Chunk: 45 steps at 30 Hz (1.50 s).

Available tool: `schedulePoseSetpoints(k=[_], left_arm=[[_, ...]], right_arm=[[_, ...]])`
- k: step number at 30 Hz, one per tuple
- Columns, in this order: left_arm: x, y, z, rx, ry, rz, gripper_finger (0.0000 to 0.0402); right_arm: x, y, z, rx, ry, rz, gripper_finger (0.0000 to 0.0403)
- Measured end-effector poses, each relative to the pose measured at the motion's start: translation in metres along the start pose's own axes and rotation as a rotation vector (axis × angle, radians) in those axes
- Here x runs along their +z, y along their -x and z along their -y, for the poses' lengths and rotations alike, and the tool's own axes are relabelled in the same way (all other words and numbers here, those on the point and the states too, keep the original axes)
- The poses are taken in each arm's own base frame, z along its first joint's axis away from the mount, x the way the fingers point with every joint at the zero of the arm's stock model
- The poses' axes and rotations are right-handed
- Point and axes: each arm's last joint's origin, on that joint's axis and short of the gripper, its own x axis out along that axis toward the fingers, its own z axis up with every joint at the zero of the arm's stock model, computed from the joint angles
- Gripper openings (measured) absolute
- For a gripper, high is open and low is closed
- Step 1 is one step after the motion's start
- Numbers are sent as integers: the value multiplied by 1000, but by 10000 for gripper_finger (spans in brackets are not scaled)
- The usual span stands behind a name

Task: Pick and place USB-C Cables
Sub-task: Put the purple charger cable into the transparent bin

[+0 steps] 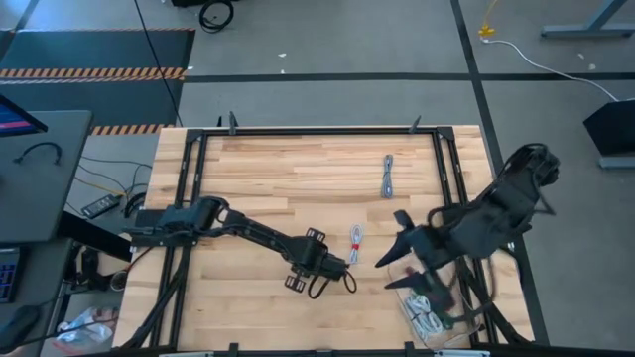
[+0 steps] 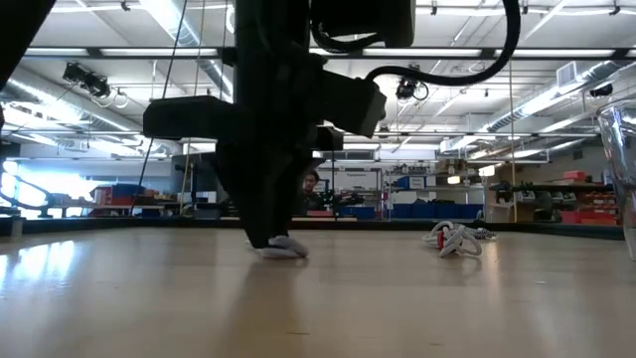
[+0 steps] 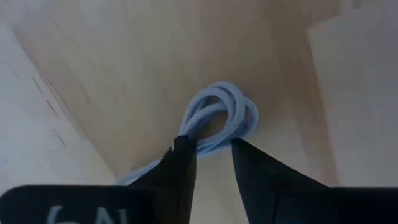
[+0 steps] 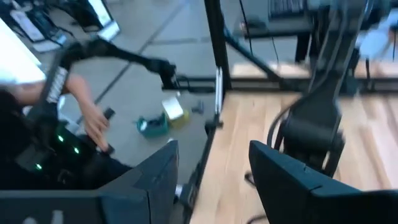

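1. The left gripper [image 3: 213, 155] is down on the wooden table [image 1: 258, 169], near the middle. Its two fingers sit on either side of a pale coiled cable [image 3: 219, 119]. They touch the cable, but I cannot tell if they squeeze it yet.
2. The right gripper [image 4: 211, 168] is up over the right side of the table. Its fingers are apart and hold nothing.
3. A clear tray [image 1: 425, 315] sits at the near right corner. Some white cables already lie in it, so part of the job looks done.
4. Two cables are left out on the table: a grey one [image 1: 387, 176] far back, and a white one with a red tie [image 1: 355, 238] just beside the left gripper.
5. I think the job is partly done, with a few cables to go.
6. A dark plate in the left wrist view has pale marks, but I cannot read them. No other words show.
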Motion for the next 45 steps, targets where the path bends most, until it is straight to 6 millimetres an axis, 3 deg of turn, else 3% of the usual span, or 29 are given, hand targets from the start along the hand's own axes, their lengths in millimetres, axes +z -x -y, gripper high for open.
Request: schedulePoseSetpoints(k=[5, 11, 15, 19, 24, 30, 36, 40, 45], left_arm=[[1, -6, 0, 4, -16, -6, 157], [6, -12, -12, -3, -4, 47, 192], [5, -14, -20, -16, 40, 48, 193], [4, -16, -27, -22, 133, 40, 144], [1, -16, -27, 7, 171, 10, 21], [-8, -5, -22, 197, 155, -168, 7], [-17, 65, -7, 401, 226, -221, 6], [-21, 124, 10, 420, 265, 5, 5], [-44, 200, 36, 480, 342, 311, 5]], right_arm=[[4, 12, 0, 14, 31, 42, 202], [2, 4, -2, 12, 51, 23, 202], [2, 2, -3, 27, 48, 20, 201], [2, 1, -3, 35, 51, 19, 201], [2, 2, -4, 37, 59, 24, 201], [3, 4, -3, 39, 63, 29, 201], [8, 22, 2, -6, 90, 87, 200], [10, 33, 6, -51, 108, 114, 200], [10, 36, 8, -86, 125, 124, 200]])
